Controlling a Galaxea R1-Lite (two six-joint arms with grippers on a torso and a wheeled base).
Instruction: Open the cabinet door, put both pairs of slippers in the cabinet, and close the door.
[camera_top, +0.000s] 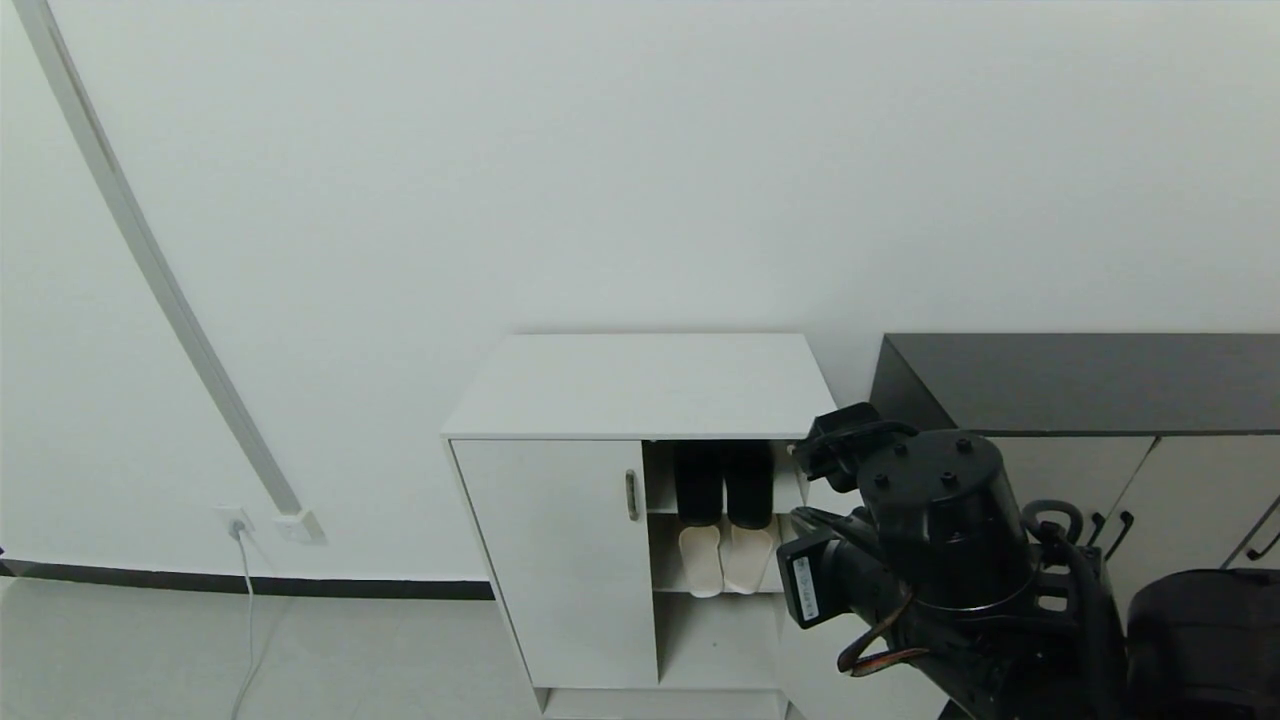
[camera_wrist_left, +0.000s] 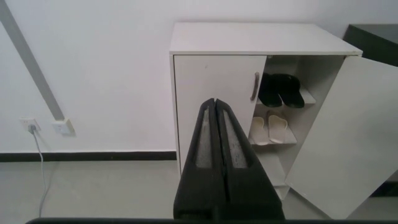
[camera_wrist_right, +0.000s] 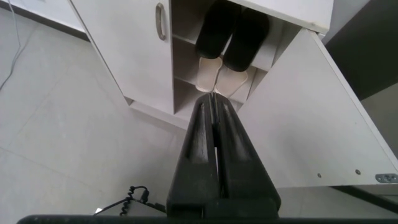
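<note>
Cabinet (camera_top: 640, 385) ahead of both grippers. Open door (camera_wrist_left: 348, 130) swung wide beside right gripper (camera_wrist_right: 212, 98); shut door (camera_top: 555, 560) facing left gripper (camera_wrist_left: 215, 102). Black slippers (camera_top: 722, 482) on upper shelf, white slippers (camera_top: 722, 555) on shelf below, straight ahead of right gripper. Both grippers closed tight, nothing held. Judgement: loading done, closing step in hand. Next move: bring right gripper round open door's outer face, push it shut.

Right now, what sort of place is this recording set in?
Probably a home-style entryway, perhaps a mock-up: a white shoe cabinet against a bare wall, black slippers and white slippers on its shelves, and a tiled floor.
</note>
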